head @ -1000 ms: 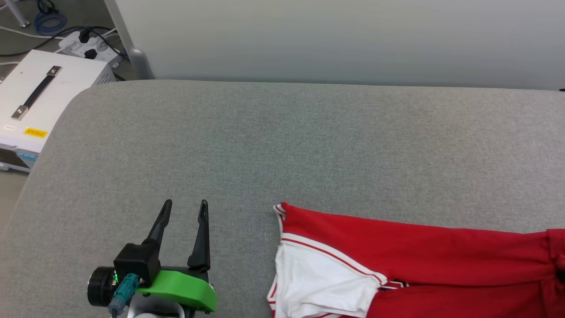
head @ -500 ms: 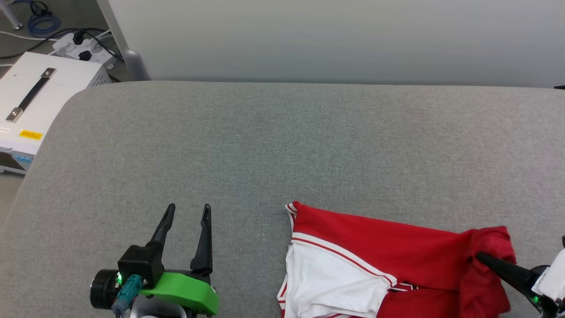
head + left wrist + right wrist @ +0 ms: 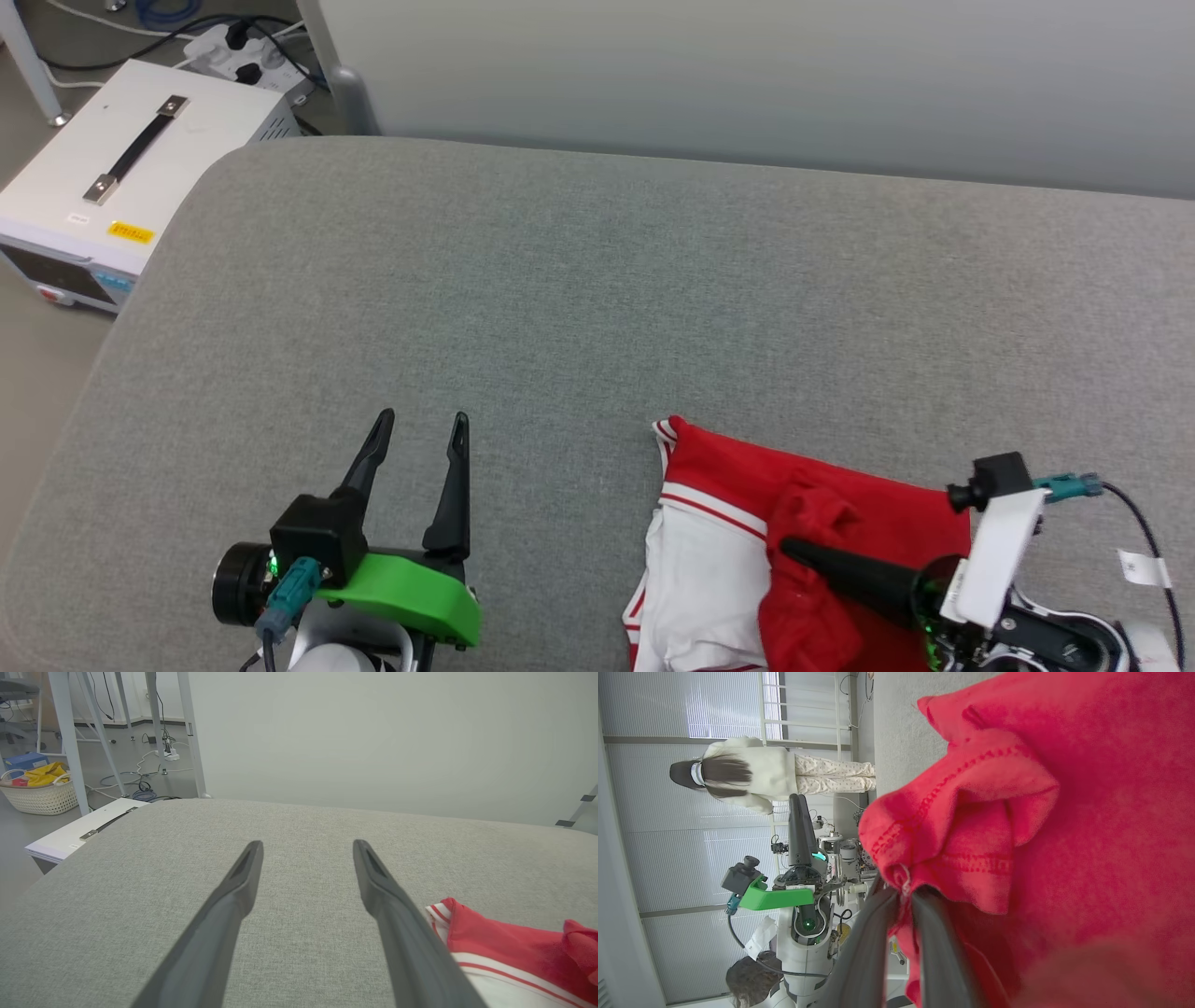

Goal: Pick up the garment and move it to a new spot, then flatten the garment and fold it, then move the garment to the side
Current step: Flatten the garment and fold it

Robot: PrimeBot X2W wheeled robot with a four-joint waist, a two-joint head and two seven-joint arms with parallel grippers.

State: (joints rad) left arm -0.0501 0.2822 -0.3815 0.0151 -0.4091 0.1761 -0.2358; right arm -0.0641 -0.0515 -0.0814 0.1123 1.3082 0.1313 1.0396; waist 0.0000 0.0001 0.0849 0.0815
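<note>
Head view: garment (image 3: 724,462) fold inside right claw (image 3: 792,551)

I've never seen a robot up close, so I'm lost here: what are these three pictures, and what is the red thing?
This is a two-armed robot filmed by its own cameras. One picture looks down from its head; the other two look along each hand, a pair of long dark fingers. On the grey padded surface lies a red shirt with a white sleeve. The left hand is open beside the shirt, holding nothing. The right hand is shut on a bunched fold of the shirt, so its own camera sees red cloth up close, turned sideways.
</note>
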